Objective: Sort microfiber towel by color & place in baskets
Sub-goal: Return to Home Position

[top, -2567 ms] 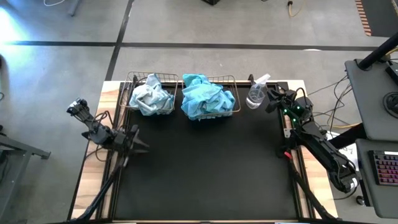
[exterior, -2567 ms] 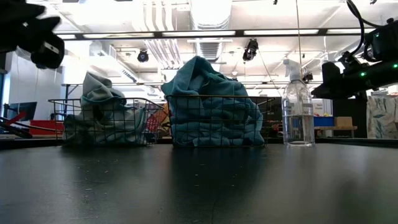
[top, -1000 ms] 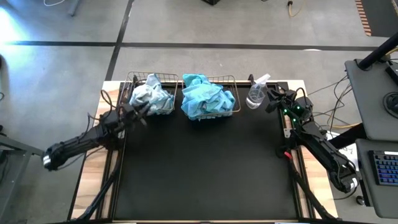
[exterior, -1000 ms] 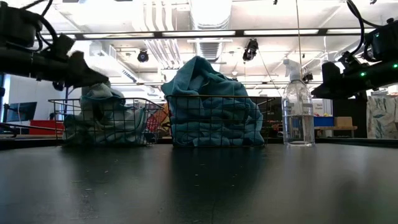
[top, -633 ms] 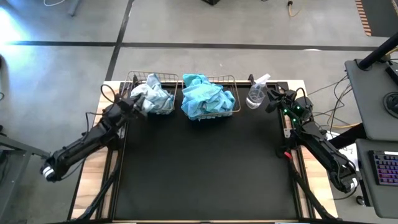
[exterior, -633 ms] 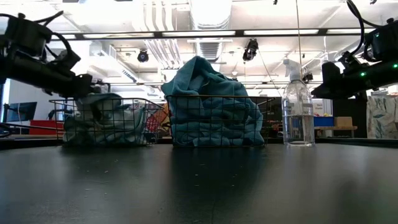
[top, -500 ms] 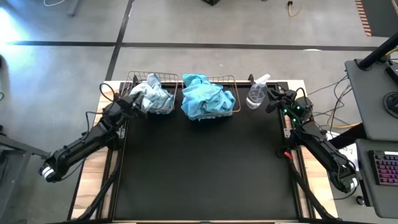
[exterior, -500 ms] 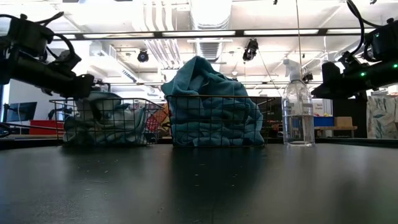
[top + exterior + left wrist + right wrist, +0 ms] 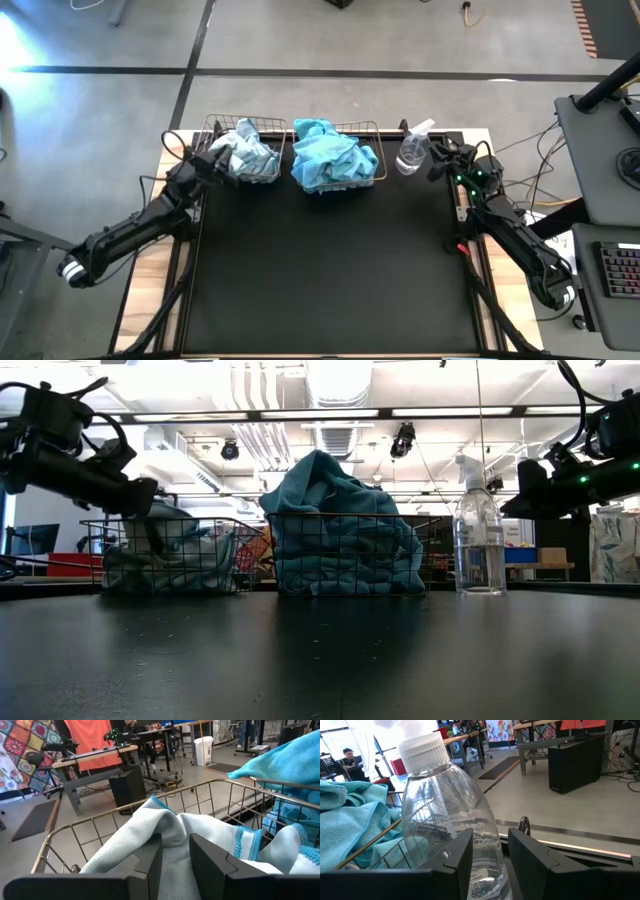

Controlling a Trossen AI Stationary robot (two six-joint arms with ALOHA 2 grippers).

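Evidently the sorting is done: the pale towels [image 9: 245, 155] fill the left basket [image 9: 211, 124] and the turquoise towels [image 9: 330, 155] fill the right basket [image 9: 373, 126]. What remains, in my judgement, is for the left gripper [image 9: 175, 840], narrowly parted and empty just over the pale heap, to lift clear of the wire rim and withdraw; the right gripper [image 9: 437, 160], likewise slightly parted and empty, waits beside the spray bottle [image 9: 412, 152]. Against 2.6 s ago, the left gripper has swung from the table's left edge to that basket and the pale heap sits lower; the right gripper is unchanged.
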